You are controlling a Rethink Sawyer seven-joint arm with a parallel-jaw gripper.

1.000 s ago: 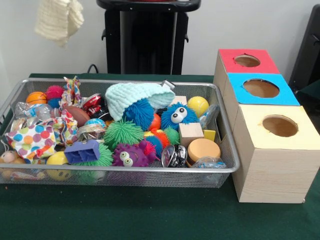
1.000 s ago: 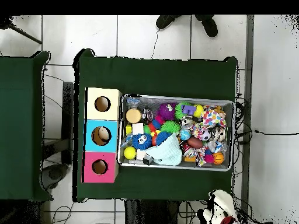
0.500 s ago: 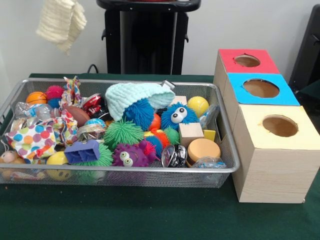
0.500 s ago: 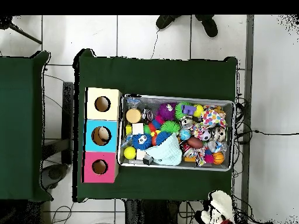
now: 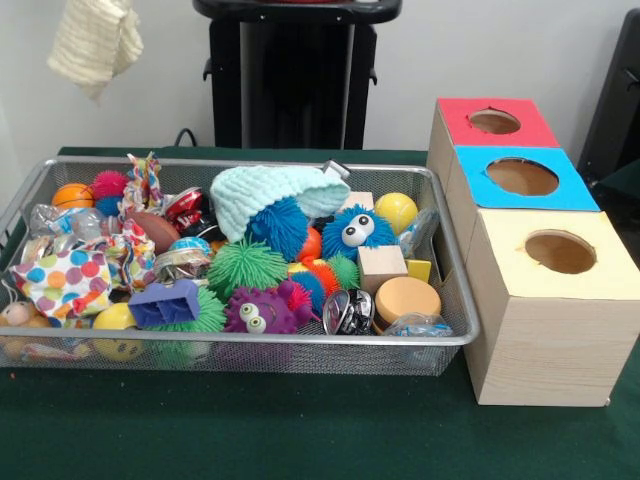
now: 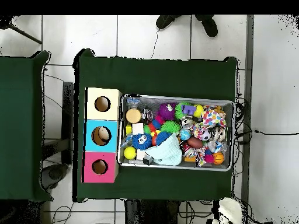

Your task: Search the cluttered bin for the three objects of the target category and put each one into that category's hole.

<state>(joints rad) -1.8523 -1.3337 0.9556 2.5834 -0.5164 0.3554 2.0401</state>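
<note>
Cream cloth drifts further out, away from the boxes.

Swinging a little further left since a moment ago, the cream knitted cloth (image 5: 95,40) hangs in the air beyond the far left corner of the wire bin (image 5: 300,340). The gripper holding it is out of sight above in the front view, but it is set nearly closed. If cloths are the category, I'd say this is one lifted and none posted yet, as it's well apart from the holes. Two more lie in the bin: one mint knitted cloth (image 5: 265,190) and one polka-dot cloth (image 5: 65,280). Three boxes stand just beside the bin, one hole each: red box (image 5: 455,125), blue box (image 5: 575,190) and yellow box (image 5: 550,350). Also in the bin are two yellow balls and at least five spiky ones.
</note>
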